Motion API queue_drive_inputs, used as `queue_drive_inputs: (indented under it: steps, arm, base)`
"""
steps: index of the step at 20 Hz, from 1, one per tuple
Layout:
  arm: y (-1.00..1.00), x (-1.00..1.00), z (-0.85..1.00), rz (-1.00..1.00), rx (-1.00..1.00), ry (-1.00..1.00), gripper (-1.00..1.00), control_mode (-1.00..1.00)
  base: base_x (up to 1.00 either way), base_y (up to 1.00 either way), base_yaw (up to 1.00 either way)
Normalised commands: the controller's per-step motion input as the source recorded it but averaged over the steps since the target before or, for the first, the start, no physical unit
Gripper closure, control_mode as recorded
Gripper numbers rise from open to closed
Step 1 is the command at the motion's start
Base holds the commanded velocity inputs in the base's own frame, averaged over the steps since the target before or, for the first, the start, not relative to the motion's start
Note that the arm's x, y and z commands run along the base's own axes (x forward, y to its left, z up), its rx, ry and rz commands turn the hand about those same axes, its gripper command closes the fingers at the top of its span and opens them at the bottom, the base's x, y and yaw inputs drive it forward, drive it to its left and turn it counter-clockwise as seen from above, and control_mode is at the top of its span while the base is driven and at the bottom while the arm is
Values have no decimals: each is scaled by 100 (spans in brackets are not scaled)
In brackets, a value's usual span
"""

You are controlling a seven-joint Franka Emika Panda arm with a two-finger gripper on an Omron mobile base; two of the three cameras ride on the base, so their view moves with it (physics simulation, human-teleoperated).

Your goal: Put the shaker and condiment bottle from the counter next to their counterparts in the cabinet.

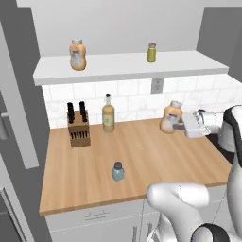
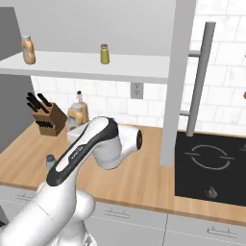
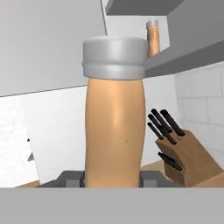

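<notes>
End effector (image 1: pixel 178 125) clamped on condiment bottle (image 1: pixel 170 118), right of the knife block (image 1: pixel 79 128); bottle's base apparently just above the tabletop (image 1: pixel 142 160), contact unclear.

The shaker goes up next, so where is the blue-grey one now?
In the left base view the shaker stands alone on the counter near its front edge, in front of the tall amber bottle.
</notes>
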Motion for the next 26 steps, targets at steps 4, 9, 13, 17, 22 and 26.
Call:
queue_drive_inputs:
  steps: [4, 9, 13, 17, 22, 26]
  arm:
    - [75, -53, 100, -7, 0, 0, 100, -100]
    - [54, -37, 100, -9, 0, 0, 100, -100]
    - [39, 3, 100, -13, 0, 10, 100, -100]
    - [21, 29, 100, -15, 0, 19, 100, -100]
    - [9, 37, 97, -12, 0, 27, 100, -100]
    - [45, 40, -10, 3, -15, 20, 100, -100]
  base:
    - [0, 0, 0]
    - [0, 0, 0]
    - [0, 0, 0]
    - [0, 0, 0]
    - [0, 0, 0]
    - [0, 0, 0]
